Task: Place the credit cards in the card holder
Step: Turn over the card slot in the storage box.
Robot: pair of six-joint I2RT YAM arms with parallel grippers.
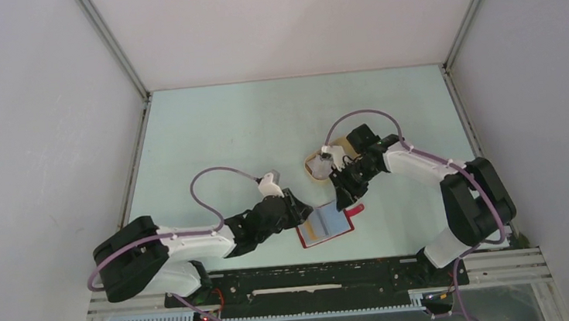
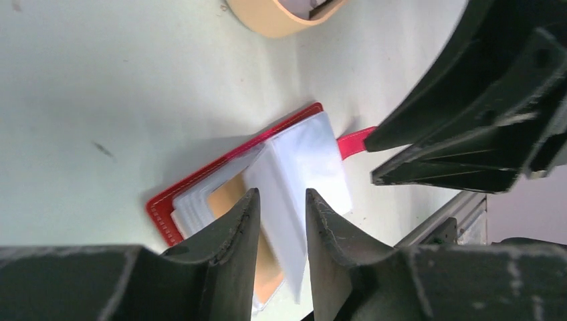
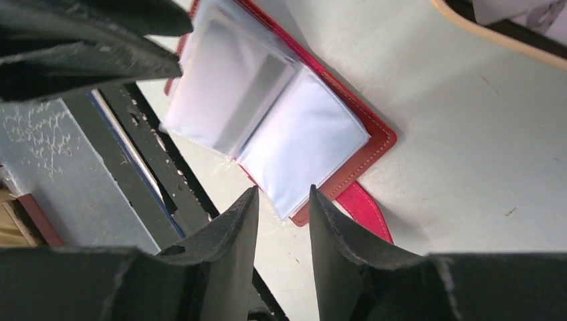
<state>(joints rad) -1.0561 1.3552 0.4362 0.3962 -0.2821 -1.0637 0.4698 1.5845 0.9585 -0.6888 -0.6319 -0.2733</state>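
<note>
Card holder (image 1: 326, 225) open flat on the table (image 1: 224, 127), red cover down, clear sleeves fanned upward, close to the near edge and a little right of centre in the top view. Red snap tab (image 1: 356, 211) jutting out at 2 o'clock of it. At 12 o'clock, near but apart, beige oval tray (image 1: 312, 175); inside it, whitish-grey credit cards (image 3: 518, 10), only partly seen at the frame's edge.

Left gripper (image 2: 281, 214) at 10 o'clock of the holder, low over its left half, fingers parted by a narrow gap. One loose sleeve leaf (image 2: 301, 174) lifted and running down into that gap; contact with the pads impossible to tell. Tan patch (image 2: 224, 200) showing through a sleeve just beside the left finger, nature unclear.

Right gripper (image 3: 284, 200) at 1 o'clock of the holder, above its tab-side edge, likewise only slightly parted, bare table visible between the fingers, nothing held.
</note>
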